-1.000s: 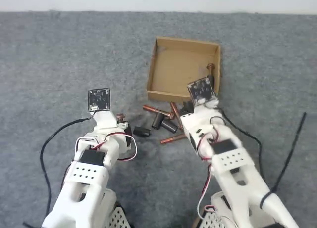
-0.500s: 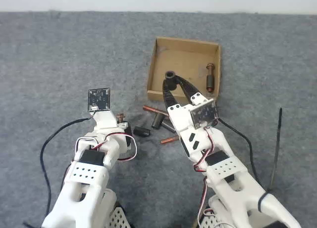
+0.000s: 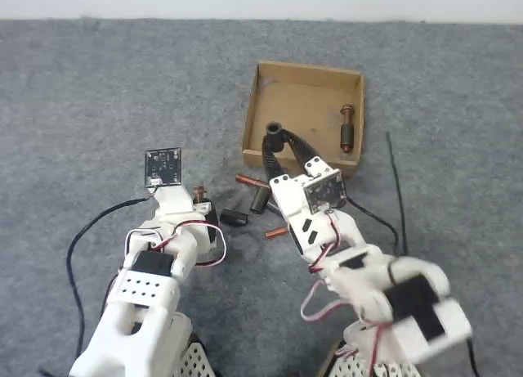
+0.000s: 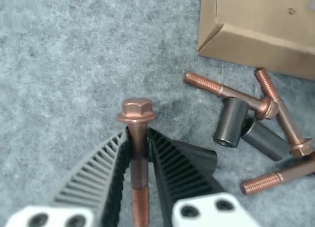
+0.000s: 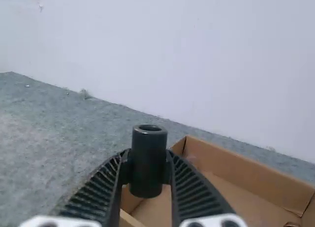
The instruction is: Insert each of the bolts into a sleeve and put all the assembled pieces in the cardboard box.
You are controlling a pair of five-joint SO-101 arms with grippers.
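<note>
A second ago I had my right gripper (image 3: 278, 144) down in the heap of loose bolts and sleeves (image 3: 261, 199), just on the near side of the cardboard box (image 3: 260, 158). Since then I've lifted it clear with one black sleeve (image 3: 274, 129) clamped upright between its fingers. It now sits above the box's near wall, nudged slightly toward the table's left edge from half a second back. The right arm's rear links have swung round, and its black cable (image 3: 398, 181) has whipped in from the table's right edge to near the box.

High view downward, left wrist close, right wrist level, sharing cardboard box (image 3: 298, 107)
</note>
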